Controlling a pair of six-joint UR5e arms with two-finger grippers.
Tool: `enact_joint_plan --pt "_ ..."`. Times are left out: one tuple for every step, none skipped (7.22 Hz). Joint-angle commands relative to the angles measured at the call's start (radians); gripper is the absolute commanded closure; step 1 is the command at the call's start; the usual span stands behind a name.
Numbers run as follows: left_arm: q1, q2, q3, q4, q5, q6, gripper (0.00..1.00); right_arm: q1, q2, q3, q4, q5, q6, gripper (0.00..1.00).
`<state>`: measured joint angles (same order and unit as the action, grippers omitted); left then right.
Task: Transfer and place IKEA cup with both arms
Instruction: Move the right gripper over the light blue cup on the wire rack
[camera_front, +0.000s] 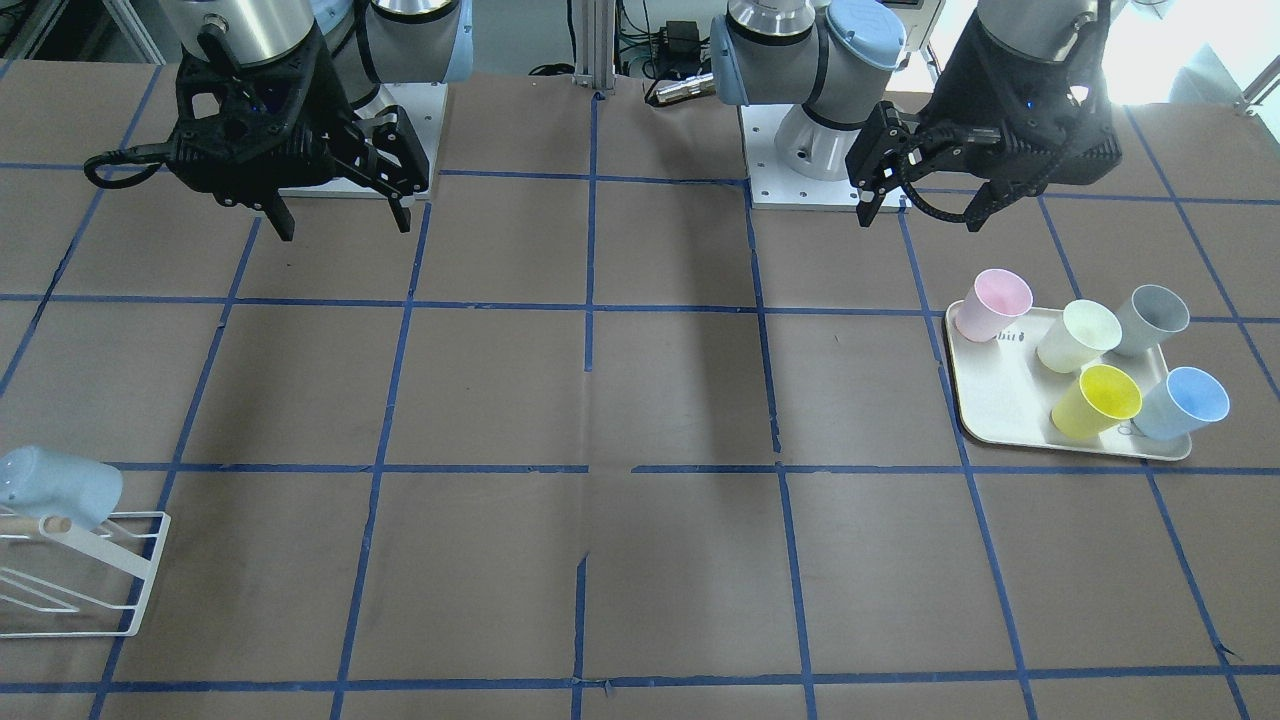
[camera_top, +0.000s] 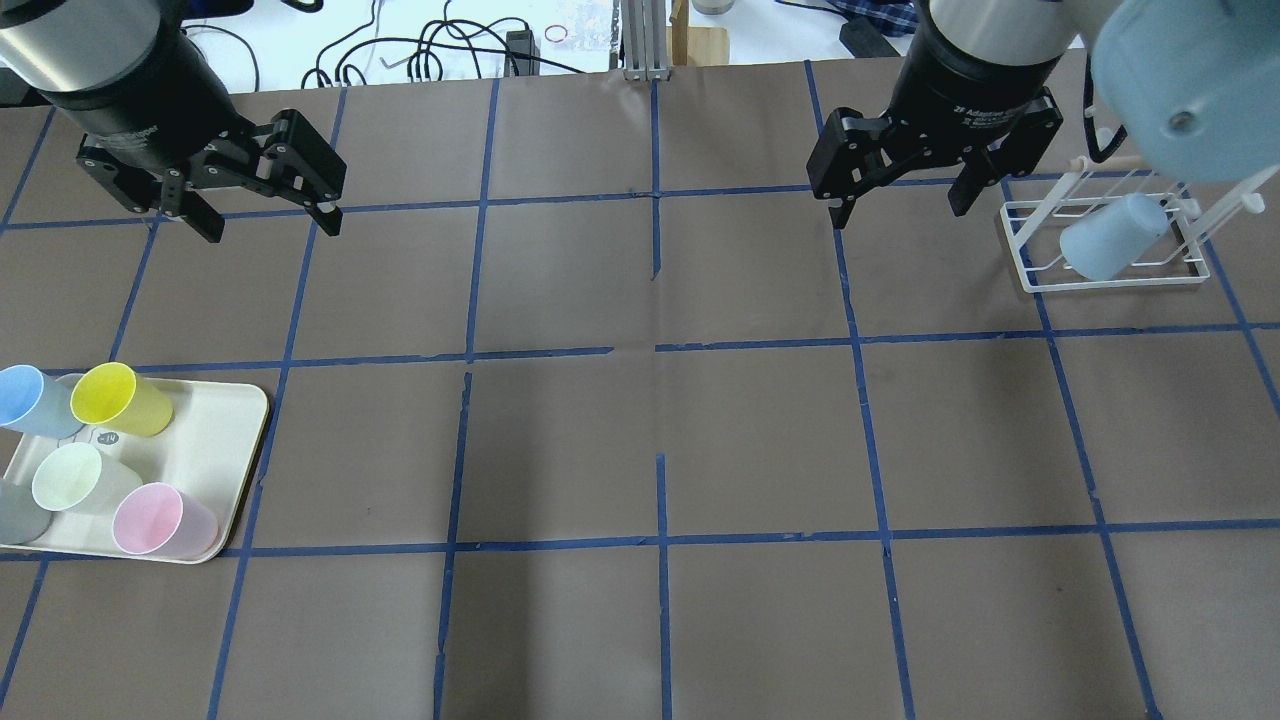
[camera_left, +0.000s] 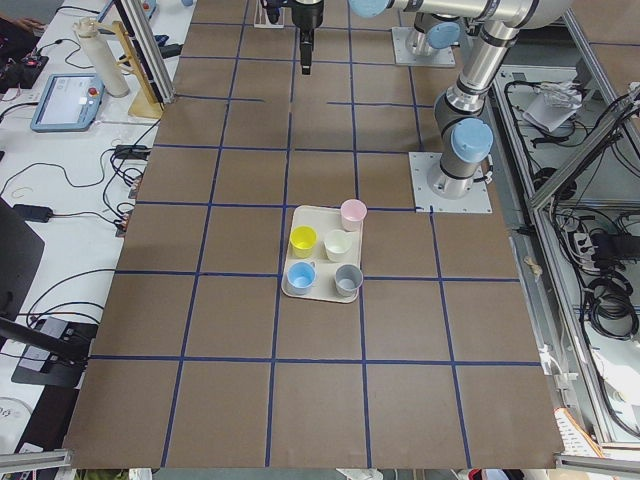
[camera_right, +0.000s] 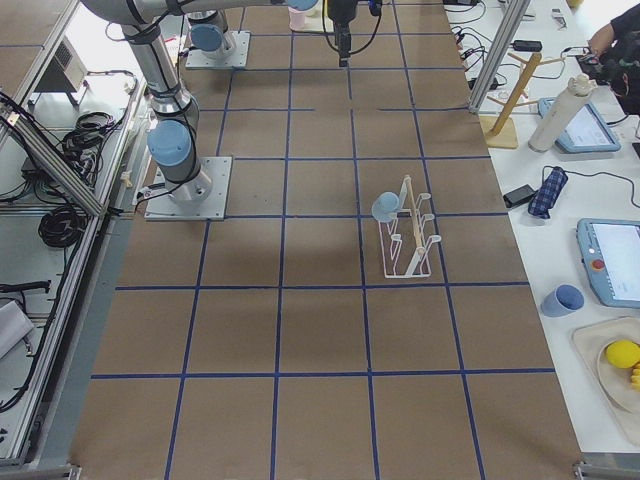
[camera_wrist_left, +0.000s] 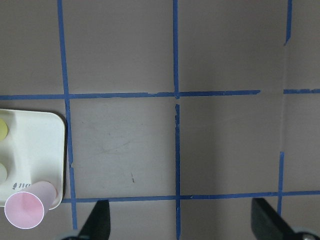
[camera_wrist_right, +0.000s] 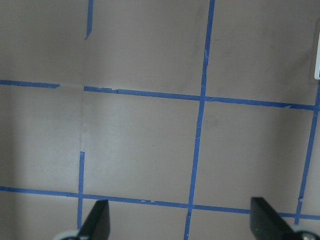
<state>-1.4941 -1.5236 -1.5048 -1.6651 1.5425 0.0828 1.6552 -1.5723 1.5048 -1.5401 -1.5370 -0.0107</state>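
Note:
The IKEA cup (camera_front: 1185, 402), light blue with a stronger blue inside, stands upright on a cream tray (camera_front: 1000, 390) with other cups. It also shows in the overhead view (camera_top: 25, 398) at the tray's far left corner, and in the exterior left view (camera_left: 300, 275). My left gripper (camera_top: 270, 225) is open and empty, hovering above the table, off to the side of the tray; it also shows in the front-facing view (camera_front: 920, 218). My right gripper (camera_top: 900, 213) is open and empty, just left of a white wire rack (camera_top: 1030, 240).
Yellow (camera_top: 120, 398), pale green (camera_top: 75, 478), pink (camera_top: 155, 520) and grey (camera_top: 15, 512) cups share the tray. A paler sky-blue cup (camera_top: 1110, 238) hangs tilted on the rack. Blue tape lines grid the brown table.

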Motion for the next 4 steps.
enact_joint_plan --pt "0.000 0.000 0.000 0.002 0.001 0.000 0.00 0.000 0.000 0.000 0.002 0.000 0.000 0.00" --pt "0.000 -0.003 0.000 0.002 0.001 -0.003 0.00 -0.002 0.000 -0.002 0.002 -0.002 0.000 0.00" --pt "0.000 0.002 0.000 0.001 0.001 -0.003 0.00 -0.009 0.000 -0.006 -0.001 -0.002 -0.005 0.00" --pt "0.000 0.003 -0.002 0.001 0.001 -0.003 0.00 -0.038 -0.002 -0.015 -0.002 -0.009 -0.005 0.00"
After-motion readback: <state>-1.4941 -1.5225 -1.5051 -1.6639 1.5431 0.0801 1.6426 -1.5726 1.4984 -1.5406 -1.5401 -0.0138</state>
